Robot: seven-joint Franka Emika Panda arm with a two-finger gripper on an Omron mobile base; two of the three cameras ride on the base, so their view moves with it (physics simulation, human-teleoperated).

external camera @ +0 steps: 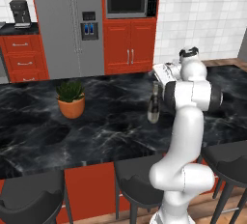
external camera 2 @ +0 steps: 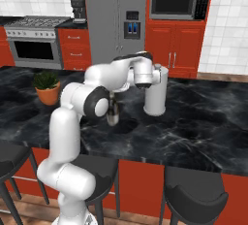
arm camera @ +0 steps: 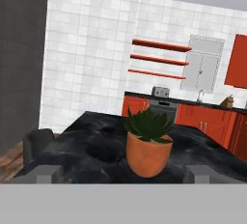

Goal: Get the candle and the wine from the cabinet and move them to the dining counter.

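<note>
The wine (external camera: 154, 103), a dark bottle with a gold neck, stands upright mid-way across the dining counter (external camera: 111, 121), a tall white candle to its right and a potted plant (external camera: 71, 99) well to its left, while the arm folds over the slab, jaws wide and empty.

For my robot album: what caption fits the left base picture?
Wine stands on the dining counter by the plant, beside the arm.

Dining counter (external camera: 106, 136): wine (external camera: 154, 105), candle, potted plant (external camera: 71, 100).
</note>
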